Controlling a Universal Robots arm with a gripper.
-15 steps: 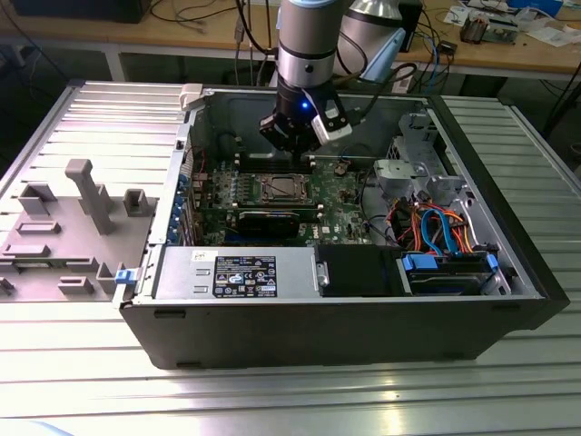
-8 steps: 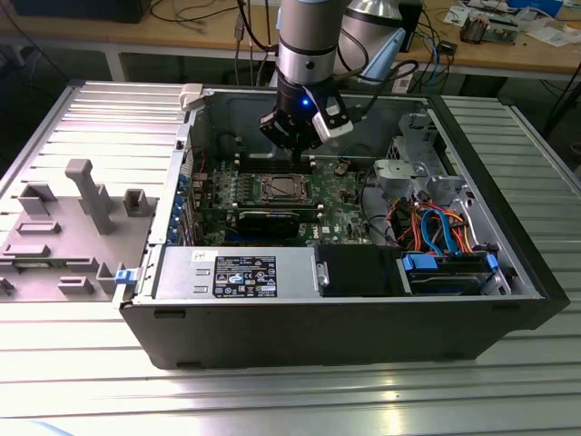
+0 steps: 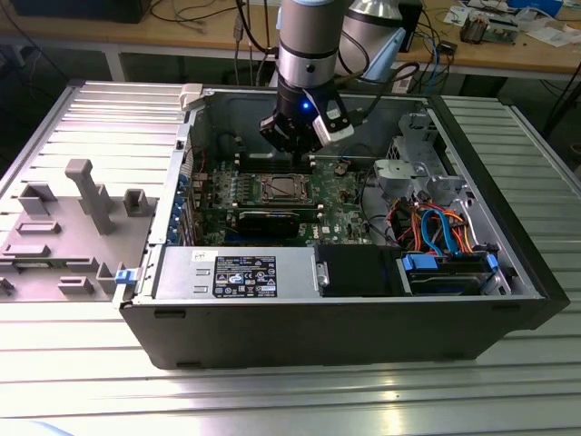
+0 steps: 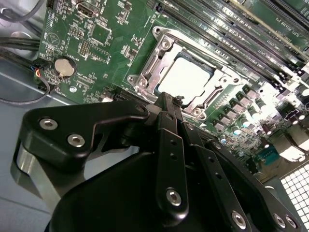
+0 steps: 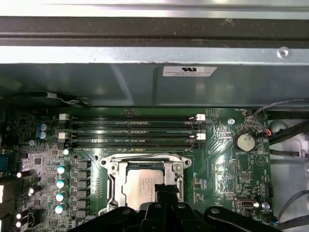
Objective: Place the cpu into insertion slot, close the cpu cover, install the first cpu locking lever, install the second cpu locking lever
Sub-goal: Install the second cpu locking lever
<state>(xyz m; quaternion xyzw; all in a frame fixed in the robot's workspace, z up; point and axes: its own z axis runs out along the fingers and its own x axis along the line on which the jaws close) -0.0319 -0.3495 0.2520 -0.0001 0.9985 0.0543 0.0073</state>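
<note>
Dull silver metal tops the cpu [image 5: 145, 186]; the cpu cover [image 4: 157, 65] is shiny bare metal, the gripper [image 4: 171, 104] matt black, the motherboard [image 5: 219, 159] glossy green

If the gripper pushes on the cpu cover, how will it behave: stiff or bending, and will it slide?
The cpu cover looks like a thin metal frame, so it is probably stiff but may flex slightly at its cut-out. It lies over the cpu in the insertion slot, so it likely pivots rather than slides. The gripper hovers near its edge.
</note>
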